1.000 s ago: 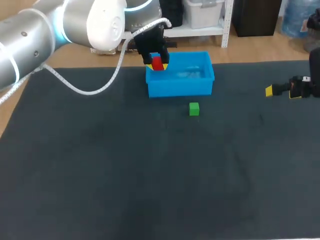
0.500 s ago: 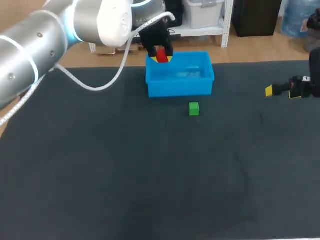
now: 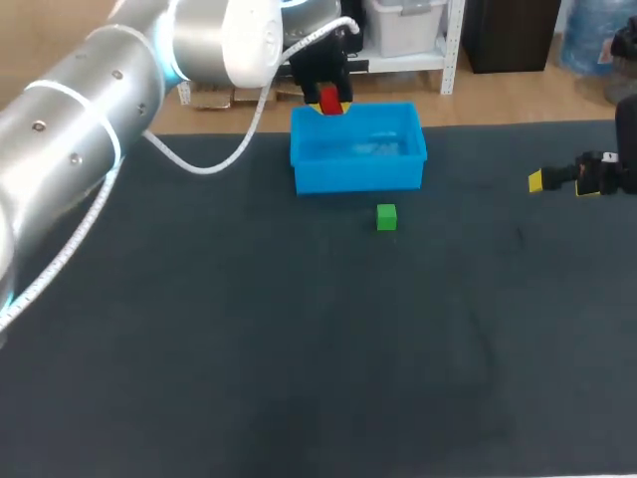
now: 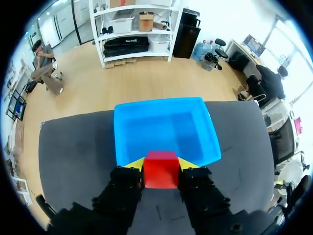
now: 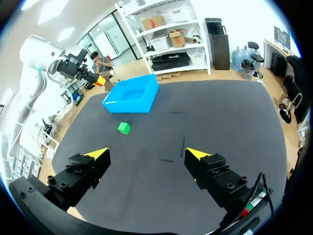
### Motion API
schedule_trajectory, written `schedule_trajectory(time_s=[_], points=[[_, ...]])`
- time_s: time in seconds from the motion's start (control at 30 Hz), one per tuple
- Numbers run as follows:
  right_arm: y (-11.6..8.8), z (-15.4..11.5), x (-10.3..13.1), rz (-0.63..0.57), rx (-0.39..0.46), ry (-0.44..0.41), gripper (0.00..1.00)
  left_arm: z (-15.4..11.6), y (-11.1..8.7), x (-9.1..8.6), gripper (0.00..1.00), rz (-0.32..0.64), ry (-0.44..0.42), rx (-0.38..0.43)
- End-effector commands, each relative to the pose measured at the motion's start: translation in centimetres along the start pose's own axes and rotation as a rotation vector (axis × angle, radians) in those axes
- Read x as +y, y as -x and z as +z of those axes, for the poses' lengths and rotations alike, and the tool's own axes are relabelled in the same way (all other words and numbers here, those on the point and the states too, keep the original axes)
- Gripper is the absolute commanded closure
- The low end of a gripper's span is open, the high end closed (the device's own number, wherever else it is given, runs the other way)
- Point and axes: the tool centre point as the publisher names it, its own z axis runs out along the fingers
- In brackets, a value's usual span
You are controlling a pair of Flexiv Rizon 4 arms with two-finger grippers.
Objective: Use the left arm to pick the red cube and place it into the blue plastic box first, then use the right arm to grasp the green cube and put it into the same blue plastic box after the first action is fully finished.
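**A:** What is the left gripper (image 4: pixel 161 164) doing?
**B:** It is clamping the red cube (image 4: pixel 160 170) between its two yellow tips, one pressing on each side.
**A:** And where is that cube hanging?
**B:** It is hanging at the far rim of the blue plastic box (image 3: pixel 358 167), toward its left end. From the wrist, the box's open hollow is lying just ahead of the gripper.
**A:** The green cube (image 3: pixel 386 216)?
**B:** It is sitting on the table (image 3: pixel 249 349) just in front of the box, not touching it.
**A:** The right gripper (image 5: pixel 149 154)?
**B:** It is hovering at the table's right side, spread wide and gripping nothing, well apart from the green cube.
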Motion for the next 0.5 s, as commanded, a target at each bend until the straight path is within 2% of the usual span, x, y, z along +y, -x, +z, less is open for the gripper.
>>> schedule_trajectory(time_s=[0.03, 0.5], points=[[0.0, 0.0, 0.0, -0.001, 0.000, -0.001, 0.00, 1.0, 1.7, -0.2, 1.00, -0.003, 0.013, 0.051], [0.0, 0.0, 0.0, -0.001, 0.000, -0.001, 0.00, 3.2, 3.1, 1.0, 1.00, -0.025, 0.040, 0.056]])
